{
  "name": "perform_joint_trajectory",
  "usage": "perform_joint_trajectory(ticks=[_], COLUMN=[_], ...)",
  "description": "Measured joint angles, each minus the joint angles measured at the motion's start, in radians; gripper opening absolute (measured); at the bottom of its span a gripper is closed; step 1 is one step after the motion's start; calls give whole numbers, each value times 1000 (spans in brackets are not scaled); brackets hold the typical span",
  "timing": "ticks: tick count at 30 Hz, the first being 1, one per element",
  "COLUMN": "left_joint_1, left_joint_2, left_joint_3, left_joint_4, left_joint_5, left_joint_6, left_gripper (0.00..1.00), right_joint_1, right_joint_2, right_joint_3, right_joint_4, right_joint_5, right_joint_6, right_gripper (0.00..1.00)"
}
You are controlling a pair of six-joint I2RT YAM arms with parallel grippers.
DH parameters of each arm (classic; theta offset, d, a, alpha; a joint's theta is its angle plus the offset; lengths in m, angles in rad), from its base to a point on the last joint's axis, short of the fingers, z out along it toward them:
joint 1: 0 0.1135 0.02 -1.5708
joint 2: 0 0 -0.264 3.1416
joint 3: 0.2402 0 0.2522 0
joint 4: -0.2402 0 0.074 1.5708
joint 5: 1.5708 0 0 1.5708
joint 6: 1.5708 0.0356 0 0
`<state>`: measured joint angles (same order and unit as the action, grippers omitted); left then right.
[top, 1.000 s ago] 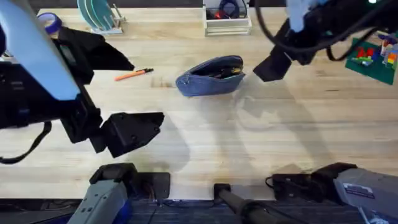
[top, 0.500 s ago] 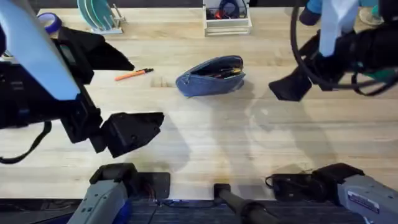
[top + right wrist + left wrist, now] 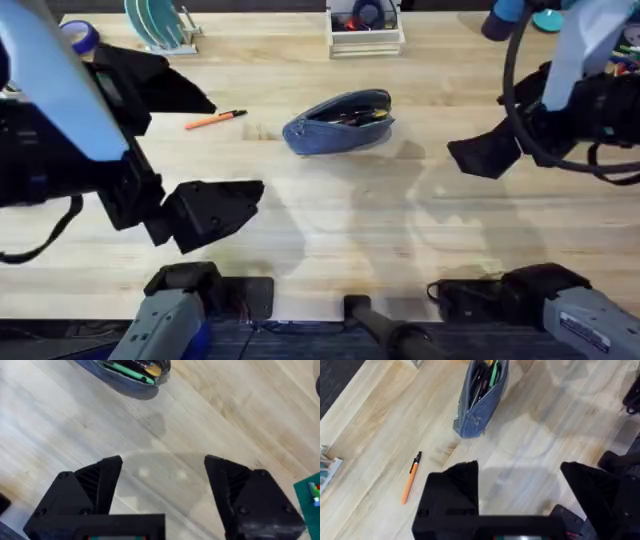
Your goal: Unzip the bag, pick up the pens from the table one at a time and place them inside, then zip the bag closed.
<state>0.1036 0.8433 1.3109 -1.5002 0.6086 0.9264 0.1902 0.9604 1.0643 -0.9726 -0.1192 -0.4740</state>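
I am holding my left gripper [image 3: 520, 492] spread wide above the table [image 3: 330, 220]. The orange pen [image 3: 410, 477] is lying apart from the open bag [image 3: 338, 122]. It looks light, stiff and slippery; I should pinch its middle.

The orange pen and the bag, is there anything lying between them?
No. In the overhead view just bare table lies between the pen and the bag; the left wrist view agrees.

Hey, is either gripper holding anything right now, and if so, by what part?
Nothing is held. The left gripper and the right gripper are both open, with bare table between their fingers. The orange pen lies on the table beside the bag.
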Motion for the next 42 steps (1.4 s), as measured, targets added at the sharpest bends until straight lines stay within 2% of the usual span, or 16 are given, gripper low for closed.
perform_joint_trajectory(ticks=[34, 42], left_joint_1=[0, 0], left_joint_2=[0, 15], left_joint_3=[0, 0], left_joint_4=[0, 0], left_joint_5=[-1, -100], left_joint_6=[0, 1], left_gripper=[992, 993], right_joint_1=[0, 0], right_joint_2=[9, 9], right_joint_3=[-1, -1], right_joint_4=[-1, -1], right_joint_5=[0, 0], right_joint_6=[3, 3], right_gripper=[998, 996])
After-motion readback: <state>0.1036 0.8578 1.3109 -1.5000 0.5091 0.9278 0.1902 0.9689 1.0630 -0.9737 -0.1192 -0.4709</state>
